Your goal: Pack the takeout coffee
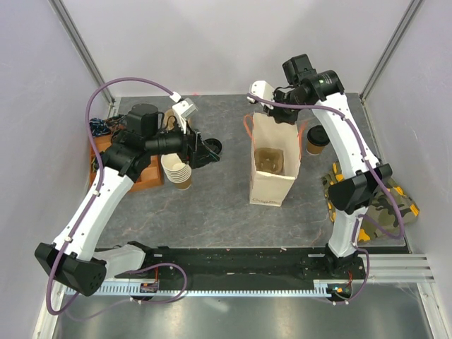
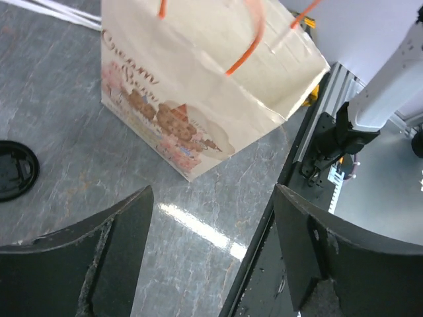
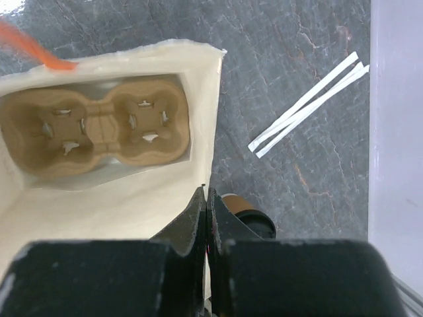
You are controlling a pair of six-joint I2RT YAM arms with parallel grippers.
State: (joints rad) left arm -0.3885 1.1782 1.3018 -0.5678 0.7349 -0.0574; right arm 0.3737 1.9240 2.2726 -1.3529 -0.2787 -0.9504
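Observation:
The takeout coffee, a tan cup with a black lid, stands on the table right of the open paper bag. In the right wrist view it shows partly behind my fingers. My right gripper is shut on the bag's top rim; in the top view it sits over the bag's far edge. A brown cup carrier lies in the bag's bottom. My left gripper is open and empty, above the table left of the bag.
A stack of lidless cups stands under the left arm. A loose black lid lies on the table. Two wrapped straws lie beyond the bag. A brown box is at the left, a camouflage cloth at the right.

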